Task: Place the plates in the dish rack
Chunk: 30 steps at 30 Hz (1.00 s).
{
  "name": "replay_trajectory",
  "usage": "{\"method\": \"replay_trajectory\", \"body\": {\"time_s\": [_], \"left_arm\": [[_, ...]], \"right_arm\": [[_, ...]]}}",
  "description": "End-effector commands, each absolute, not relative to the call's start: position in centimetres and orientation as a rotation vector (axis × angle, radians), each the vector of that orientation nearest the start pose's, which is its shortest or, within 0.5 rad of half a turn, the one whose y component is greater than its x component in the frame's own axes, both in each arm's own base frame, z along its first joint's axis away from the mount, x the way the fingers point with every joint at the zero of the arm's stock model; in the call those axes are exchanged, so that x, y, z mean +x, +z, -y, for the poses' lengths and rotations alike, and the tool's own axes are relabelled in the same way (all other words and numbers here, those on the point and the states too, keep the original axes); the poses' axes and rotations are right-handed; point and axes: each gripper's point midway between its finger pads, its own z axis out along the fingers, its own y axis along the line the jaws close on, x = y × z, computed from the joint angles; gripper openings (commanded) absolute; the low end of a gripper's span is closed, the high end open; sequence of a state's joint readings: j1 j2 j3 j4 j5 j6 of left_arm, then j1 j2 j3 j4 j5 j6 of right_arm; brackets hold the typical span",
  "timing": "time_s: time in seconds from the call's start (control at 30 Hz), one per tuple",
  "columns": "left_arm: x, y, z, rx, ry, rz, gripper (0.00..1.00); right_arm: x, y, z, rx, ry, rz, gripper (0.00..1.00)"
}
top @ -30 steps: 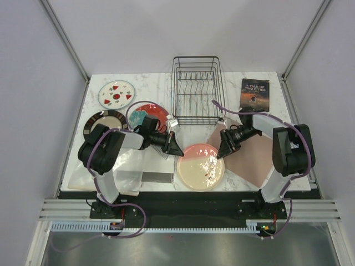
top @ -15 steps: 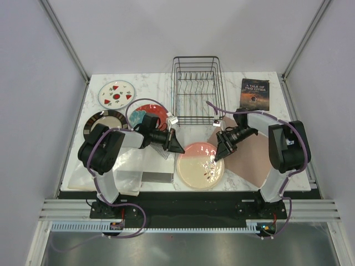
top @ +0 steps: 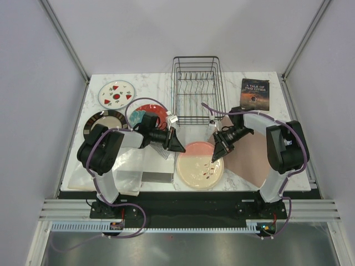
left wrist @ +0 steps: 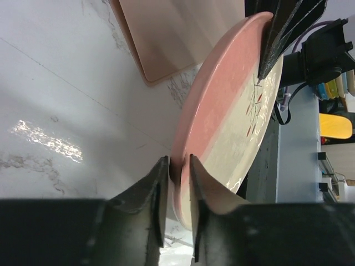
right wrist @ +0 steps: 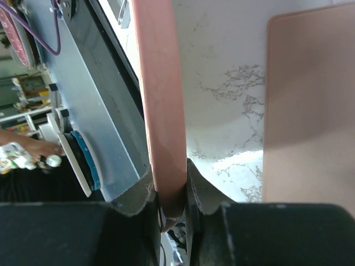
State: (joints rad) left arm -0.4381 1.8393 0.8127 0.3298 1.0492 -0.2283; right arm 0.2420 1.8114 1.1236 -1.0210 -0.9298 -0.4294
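The pink-and-cream twig plate (top: 199, 165) is held off the table, tilted, between both arms. My left gripper (top: 178, 148) is opening around its left rim, seen in the left wrist view (left wrist: 178, 169). My right gripper (top: 217, 151) is shut on its right rim, seen in the right wrist view (right wrist: 168, 185). The plate also shows in both wrist views (left wrist: 233, 111) (right wrist: 161, 83). The black wire dish rack (top: 196, 88) stands behind, with nothing in it. The white fruit plate (top: 116, 93), brown-rimmed plate (top: 104, 123) and red plate (top: 151, 113) lie flat at the left.
A pinkish-brown mat (top: 250, 158) lies under and to the right of the right arm. A dark book (top: 255, 93) lies at the back right. A grey block (top: 156, 177) and a clear sheet (top: 127, 180) lie near the front left edge.
The right gripper has moved left and closed on the plate's right rim. The plate has barely moved. The left gripper held its rim and is now opening.
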Motion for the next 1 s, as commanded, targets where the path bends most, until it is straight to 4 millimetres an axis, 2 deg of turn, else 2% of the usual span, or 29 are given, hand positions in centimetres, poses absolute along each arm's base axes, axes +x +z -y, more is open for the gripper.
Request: {"method": "replay_trajectory", "body": {"time_s": [0.0,0.07,0.1,0.13,0.2,0.23,0.27,0.3,0.33,0.4,0.43,0.47,0.5,0.53,0.57,0.63,0.67,0.73,0.77,0.87,0.97], "left_arm": [[27.1,11.3,29.3,0.845,-1.478,-2.011,0.37],[28.1,12.5,27.8,0.821,-1.399,-2.000,0.43],[28.0,13.2,27.0,0.807,-1.378,-2.010,0.44],[28.5,15.4,25.8,0.801,-1.321,-1.955,0.47],[29.7,17.2,24.2,0.808,-1.159,-1.919,0.48],[29.1,18.0,23.1,0.802,-1.106,-1.945,0.51],[30.2,18.7,22.3,0.828,-0.986,-1.925,0.53],[30.5,19.1,21.7,0.824,-0.923,-1.927,0.56],[30.8,19.4,21.1,0.812,-0.866,-1.929,0.64],[32.3,20.1,19.6,0.729,-0.724,-1.932,0.70],[32.9,20.4,19.3,0.699,-0.693,-1.929,0.71],[33.9,20.3,18.7,0.628,-0.648,-1.956,0.72],[34.5,20.3,18.3,0.583,-0.623,-1.971,0.72],[35.2,20.8,18.1,0.527,-0.610,-1.980,0.72],[35.7,20.6,17.9,0.477,-0.599,-1.995,0.72],[35.5,20.8,18.1,0.487,-0.615,-1.978,0.72],[35.3,20.9,18.3,0.507,-0.633,-1.965,0.72],[35.0,20.8,18.3,0.505,-0.642,-1.963,0.72],[34.7,20.7,18.5,0.503,-0.654,-1.966,0.72],[34.0,20.1,18.6,0.486,-0.683,-1.975,0.72],[33.4,19.8,18.8,0.488,-0.719,-1.973,0.71]], "right_arm": [[22.0,11.1,-18.3,-0.956,1.366,-2.581,0.00],[22.9,13.5,-17.7,-0.971,1.299,-2.518,0.00],[22.5,15.0,-17.5,-1.007,1.288,-2.494,0.00],[23.5,17.2,-17.6,-1.045,1.245,-2.428,0.00],[23.5,20.2,-17.7,-1.099,1.229,-2.360,0.00],[24.9,24.0,-18.0,-1.130,1.154,-2.243,0.00],[25.5,25.8,-18.2,-1.128,1.115,-2.197,0.00],[26.8,27.7,-18.3,-1.058,1.059,-2.183,0.00],[28.5,30.9,-18.5,-1.028,0.985,-2.102,0.00],[32.9,35.1,-18.7,-0.917,0.835,-1.989,0.00],[34.3,36.5,-18.7,-0.807,0.819,-1.989,0.00],[37.0,38.8,-18.8,-0.746,0.762,-1.888,0.00],[38.4,40.1,-18.7,-0.686,0.727,-1.845,0.00],[40.7,40.9,-17.2,-0.481,0.638,-1.857,0.00],[42.9,44.0,-16.7,-0.407,0.578,-1.717,0.00],[45.2,45.4,-14.2,-0.226,0.441,-1.633,0.00],[46.1,47.3,-13.8,-0.148,0.384,-1.554,0.00],[47.7,48.0,-12.8,-0.010,0.236,-1.525,0.00],[48.2,48.4,-11.7,0.088,0.110,-1.504,0.00],[49.7,48.3,-10.7,0.209,0.020,-1.465,0.00],[51.2,47.2,-10.8,0.277,-0.034,-1.474,0.00]]}}
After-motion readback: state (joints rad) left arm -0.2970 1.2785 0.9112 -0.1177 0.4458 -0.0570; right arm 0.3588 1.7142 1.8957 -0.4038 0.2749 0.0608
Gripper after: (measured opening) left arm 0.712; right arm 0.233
